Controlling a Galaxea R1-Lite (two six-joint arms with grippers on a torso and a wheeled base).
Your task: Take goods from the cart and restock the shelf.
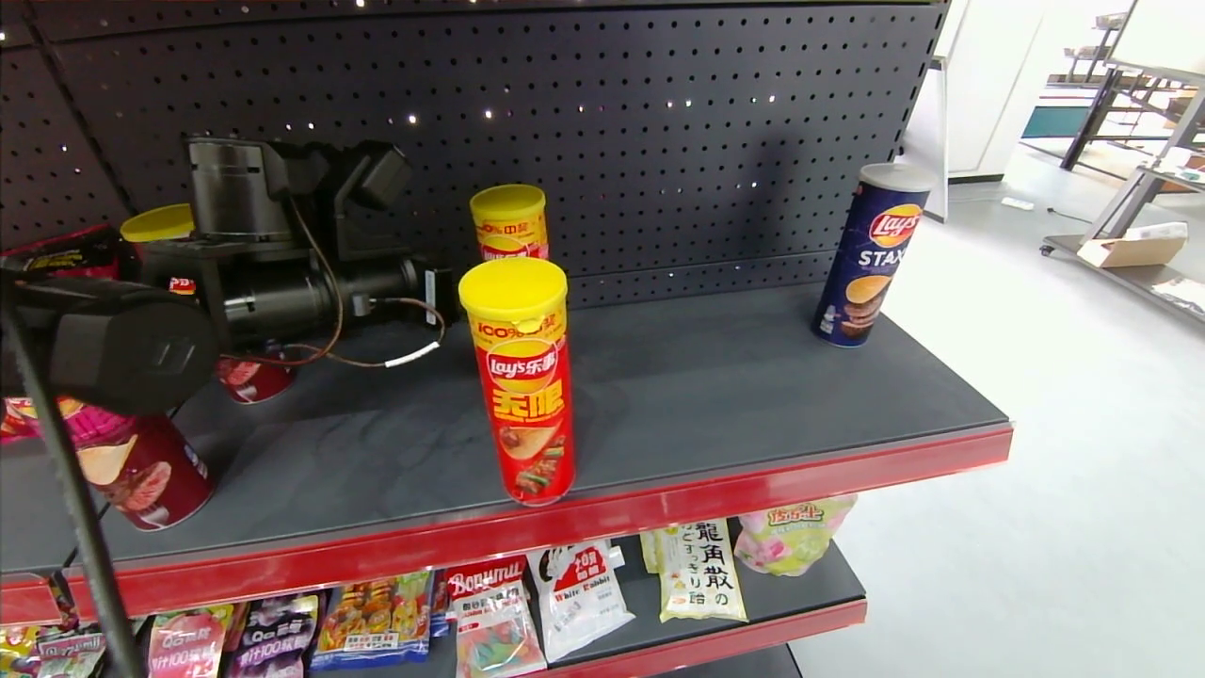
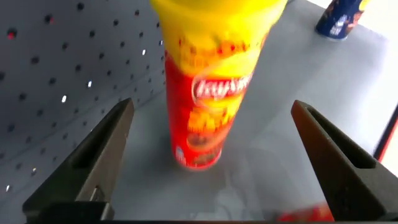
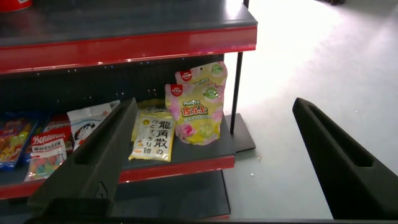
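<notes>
Two red chip cans with yellow lids stand upright on the dark shelf board (image 1: 715, 395). One can (image 1: 520, 377) is near the red front edge, the other (image 1: 509, 221) is back by the pegboard. My left gripper (image 1: 435, 282) hovers over the shelf's left part, pointing toward the rear can. In the left wrist view my left gripper (image 2: 212, 107) is open and a red can (image 2: 205, 106) stands a little ahead of its fingers, untouched. My right gripper (image 3: 214, 102) is open and holds nothing, in front of the lower shelf (image 3: 186, 165).
A blue chip can (image 1: 871, 254) stands at the shelf's far right. More cans (image 1: 141, 461) crowd the left end under my left arm. Snack bags (image 1: 697, 565) line the lower shelf. A trolley with a cardboard box (image 1: 1130, 250) stands on the floor behind right.
</notes>
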